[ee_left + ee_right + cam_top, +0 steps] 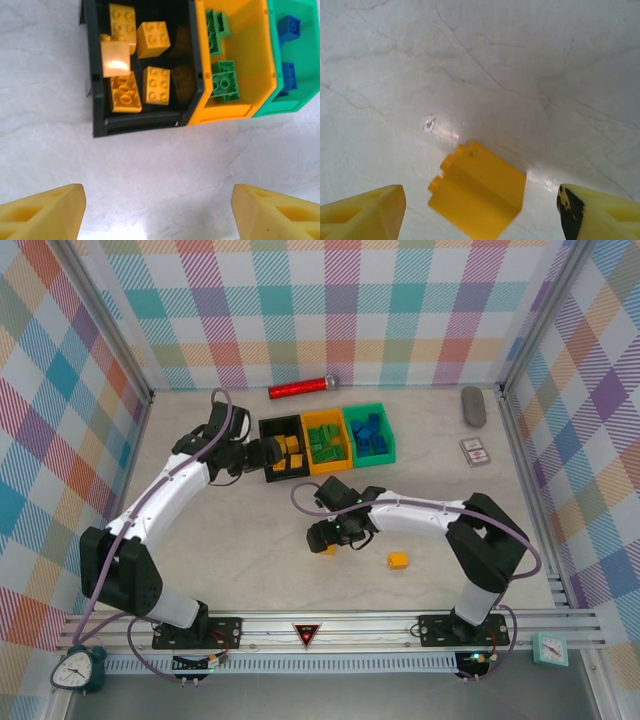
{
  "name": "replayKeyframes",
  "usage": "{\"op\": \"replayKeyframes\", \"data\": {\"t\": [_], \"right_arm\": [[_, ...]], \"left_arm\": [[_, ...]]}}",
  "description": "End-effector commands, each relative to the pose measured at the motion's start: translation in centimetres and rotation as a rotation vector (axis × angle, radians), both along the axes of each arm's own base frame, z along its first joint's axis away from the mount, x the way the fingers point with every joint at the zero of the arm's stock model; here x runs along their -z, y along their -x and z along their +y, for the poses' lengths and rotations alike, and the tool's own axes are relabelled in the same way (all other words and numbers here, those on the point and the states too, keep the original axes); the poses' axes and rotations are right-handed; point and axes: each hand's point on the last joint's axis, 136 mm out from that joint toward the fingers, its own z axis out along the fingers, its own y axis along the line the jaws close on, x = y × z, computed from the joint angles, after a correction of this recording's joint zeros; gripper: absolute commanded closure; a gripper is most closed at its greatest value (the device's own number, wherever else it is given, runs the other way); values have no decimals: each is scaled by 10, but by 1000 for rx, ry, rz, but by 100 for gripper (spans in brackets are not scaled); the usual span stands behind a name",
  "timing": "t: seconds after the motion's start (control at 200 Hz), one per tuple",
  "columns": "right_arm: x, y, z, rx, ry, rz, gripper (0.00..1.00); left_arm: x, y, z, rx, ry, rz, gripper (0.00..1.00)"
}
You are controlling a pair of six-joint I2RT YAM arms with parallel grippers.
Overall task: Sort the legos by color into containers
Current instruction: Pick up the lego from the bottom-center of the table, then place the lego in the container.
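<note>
Yellow stragglers: two left

Black bin (100,125) holds yellow legos (156,85), orange bin (250,50) green, green bin (307,50) blue. One yellow brick (480,195) lies on the bench (495,60) between the open jaws of the right gripper (326,538), a second brick (398,560) nearby. Jaws of the left gripper (157,205) gape empty.

Green bin (287,104) — cut off at right edge.
</note>
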Motion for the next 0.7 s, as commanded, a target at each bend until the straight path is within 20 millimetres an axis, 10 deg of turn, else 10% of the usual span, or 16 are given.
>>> {"op": "replayKeyframes", "data": {"t": [0.0,0.285,0.695], "right_arm": [[12,2,9,-7,17,35,22],[13,0,20,-35,32,32,57],[-63,-82,54,-34,-78,-126,58]], "left_arm": [[12,19,12,-14,-43,30,23],[46,55,20,-37,-26,90,23],[88,116,38,-78,-21,193,24]]}}
